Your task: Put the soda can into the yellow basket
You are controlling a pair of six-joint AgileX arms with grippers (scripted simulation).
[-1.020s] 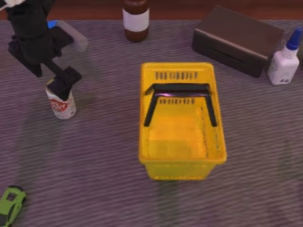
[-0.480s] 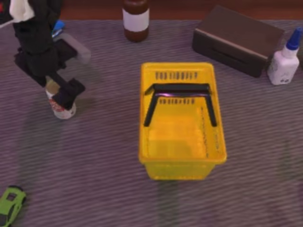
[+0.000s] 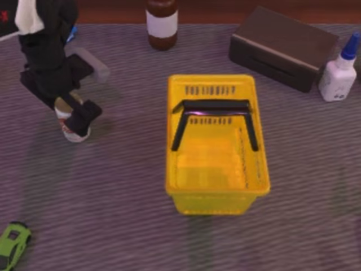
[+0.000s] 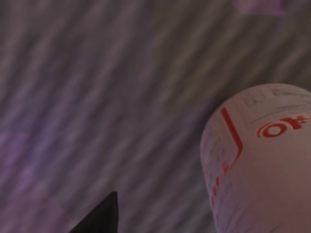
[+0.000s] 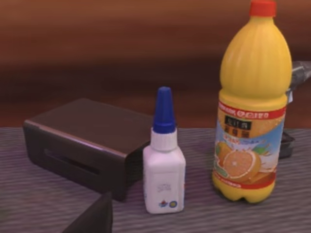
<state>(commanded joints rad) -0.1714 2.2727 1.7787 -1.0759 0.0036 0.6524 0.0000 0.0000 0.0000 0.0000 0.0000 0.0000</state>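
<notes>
left end effector (image 3: 76, 116) over the soda can (image 3: 72, 132), hiding most of it, grip unclear, yellow basket (image 3: 216, 200) apart

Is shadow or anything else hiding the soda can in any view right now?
Top view: the left tool covers most of the soda can, only its base shows; no view is dark. Left wrist view: the can is cut off by the frame edge.

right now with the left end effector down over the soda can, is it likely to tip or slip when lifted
The soda can stands upright on the mat, a smooth rounded cylinder in the left wrist view, so it may slip in a loose pinch. It looks small and probably light and rigid. The left end effector covers its top; knocked over, it would likely roll.
</notes>
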